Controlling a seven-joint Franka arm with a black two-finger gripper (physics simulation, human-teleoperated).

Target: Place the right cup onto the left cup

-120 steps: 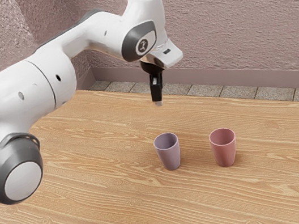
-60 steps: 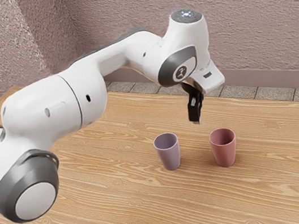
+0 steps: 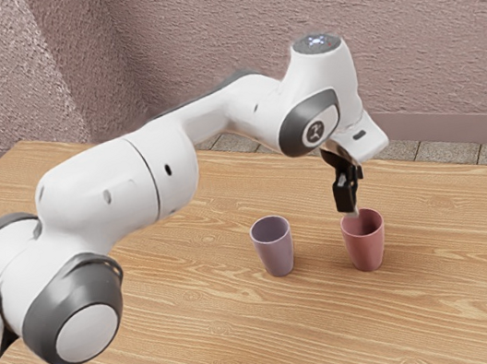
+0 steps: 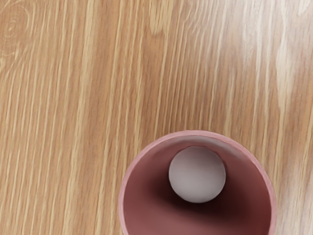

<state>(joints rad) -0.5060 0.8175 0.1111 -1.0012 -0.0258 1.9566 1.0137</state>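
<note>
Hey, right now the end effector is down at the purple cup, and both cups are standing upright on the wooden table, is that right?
Not quite: the exterior view shows my end effector down at the pink cup, not the purple cup. Both cups are indeed standing upright on the wooden table.

Dusty pink cup (image 3: 365, 246), muted purple cup (image 3: 276, 253), tan table (image 3: 186, 341) with pale streaky grain, black gripper (image 3: 352, 212).

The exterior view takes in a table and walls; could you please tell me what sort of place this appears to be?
It looks like a plain indoor room, simulated: a wooden table stands near rough-textured walls, with a strip of tiled floor beside the baseboard.
</note>
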